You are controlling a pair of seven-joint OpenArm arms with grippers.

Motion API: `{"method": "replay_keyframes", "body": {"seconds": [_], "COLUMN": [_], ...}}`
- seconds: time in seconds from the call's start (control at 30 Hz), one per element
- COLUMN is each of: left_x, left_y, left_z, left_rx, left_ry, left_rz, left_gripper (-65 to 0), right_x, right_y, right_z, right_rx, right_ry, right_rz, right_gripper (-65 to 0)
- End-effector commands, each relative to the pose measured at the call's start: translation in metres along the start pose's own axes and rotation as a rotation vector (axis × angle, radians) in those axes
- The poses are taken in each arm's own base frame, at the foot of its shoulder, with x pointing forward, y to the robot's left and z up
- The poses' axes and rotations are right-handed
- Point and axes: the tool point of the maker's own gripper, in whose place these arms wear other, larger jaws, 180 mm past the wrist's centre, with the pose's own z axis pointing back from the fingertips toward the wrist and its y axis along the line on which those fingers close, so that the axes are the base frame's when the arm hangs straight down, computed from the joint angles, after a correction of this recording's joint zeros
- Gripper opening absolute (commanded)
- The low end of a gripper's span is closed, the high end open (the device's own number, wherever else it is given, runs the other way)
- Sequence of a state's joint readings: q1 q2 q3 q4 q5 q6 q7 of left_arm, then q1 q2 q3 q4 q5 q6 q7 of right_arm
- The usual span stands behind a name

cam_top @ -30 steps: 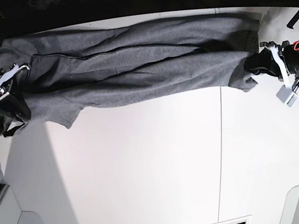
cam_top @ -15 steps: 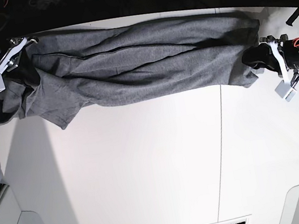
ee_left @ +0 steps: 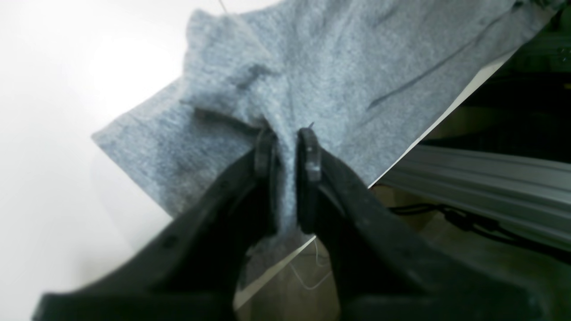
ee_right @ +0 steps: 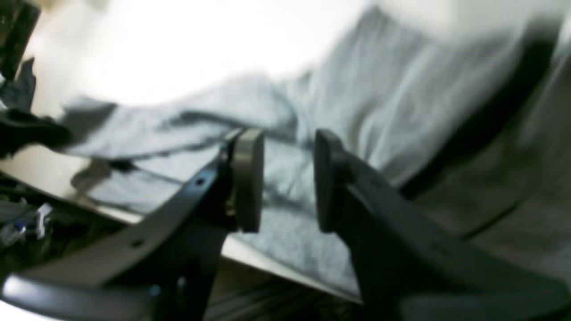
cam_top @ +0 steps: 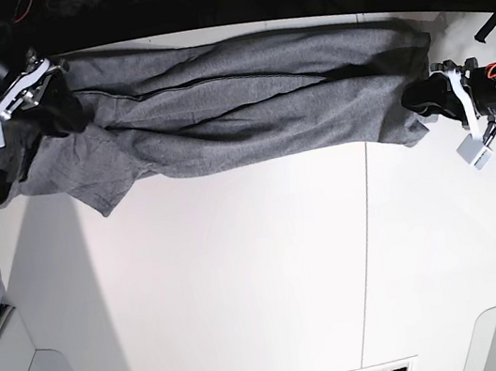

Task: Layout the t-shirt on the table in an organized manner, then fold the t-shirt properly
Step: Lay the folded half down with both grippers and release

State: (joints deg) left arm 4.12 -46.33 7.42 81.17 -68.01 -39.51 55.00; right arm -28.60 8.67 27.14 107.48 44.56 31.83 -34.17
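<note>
Since the shirt [cam_top: 216,105] is soft, limp cotton, it'll sag and bunch, so hems and corners look like the best grab spots. Left gripper [ee_left: 287,149] pinches its edge between nearly closed jaws, while the right gripper [ee_right: 281,178] hangs spread above it, holding nothing.

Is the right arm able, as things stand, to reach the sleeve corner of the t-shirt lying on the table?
Probably yes: the right gripper hovers over the t-shirt, and only flat cloth lies before that corner.

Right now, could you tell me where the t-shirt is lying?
In the base view the t-shirt lies stretched along the table's far edge, between the right gripper and the left gripper.
</note>
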Motion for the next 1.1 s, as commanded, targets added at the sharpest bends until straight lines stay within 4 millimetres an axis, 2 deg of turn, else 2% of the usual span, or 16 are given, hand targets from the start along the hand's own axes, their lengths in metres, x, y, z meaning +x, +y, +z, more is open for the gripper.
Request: {"method": "replay_keyframes", "body": {"seconds": [0.0, 0.17, 0.3, 0.33, 0.43, 0.5, 0.57, 0.67, 0.8, 0.93, 1.0, 1.07], "left_x": [0.015, 0.017, 0.015, 0.015, 0.014, 0.017, 0.019, 0.018, -0.005, -0.032, -0.034, -0.023], "left_y": [0.002, 0.002, 0.005, 0.005, 0.005, 0.004, 0.006, 0.005, 0.005, 0.003, 0.005, 0.016], "left_z": [0.010, 0.010, 0.010, 0.010, 0.010, 0.010, 0.014, 0.025, 0.034, 0.027, 0.028, 0.038], "left_rx": [0.006, 0.007, 0.020, 0.022, 0.023, 0.017, 0.018, -0.005, -0.019, 0.000, 0.015, 0.056], "left_ry": [-0.046, -0.058, -0.045, -0.044, -0.043, -0.053, -0.065, -0.084, -0.104, -0.112, -0.148, -0.242], "left_rz": [-0.022, -0.022, -0.032, -0.033, -0.034, -0.028, -0.018, 0.031, 0.127, 0.183, 0.209, 0.238], "left_gripper": [-54.3, -54.3, -54.0, -52.4, -42.8, -38.0, -37.4, -37.4, -36.7, -35.3, -35.2, -34.8], "right_x": [0.014, 0.057, 0.072, 0.074, 0.062, 0.042, 0.026, 0.013, -0.009, -0.012, -0.009, -0.009], "right_y": [0.005, 0.011, -0.009, -0.013, -0.025, -0.031, -0.038, -0.047, -0.054, -0.055, -0.056, -0.056], "right_z": [0.007, 0.017, 0.000, -0.008, -0.034, -0.047, -0.048, -0.035, -0.019, -0.017, -0.017, -0.016], "right_rx": [0.008, -0.023, -0.120, -0.128, -0.142, -0.136, -0.139, -0.160, -0.184, -0.186, -0.186, -0.187], "right_ry": [-0.047, -0.183, -0.197, -0.192, -0.126, -0.046, 0.015, 0.040, 0.076, 0.079, 0.066, 0.068], "right_rz": [0.021, 0.118, 0.162, 0.169, 0.184, 0.189, 0.178, 0.157, 0.118, 0.115, 0.120, 0.122], "right_gripper": [-45.4, -45.4, -45.9, -48.3, -65.0, -65.0, -65.0, -65.0, -65.0, -65.0, -65.0, -65.0]}}
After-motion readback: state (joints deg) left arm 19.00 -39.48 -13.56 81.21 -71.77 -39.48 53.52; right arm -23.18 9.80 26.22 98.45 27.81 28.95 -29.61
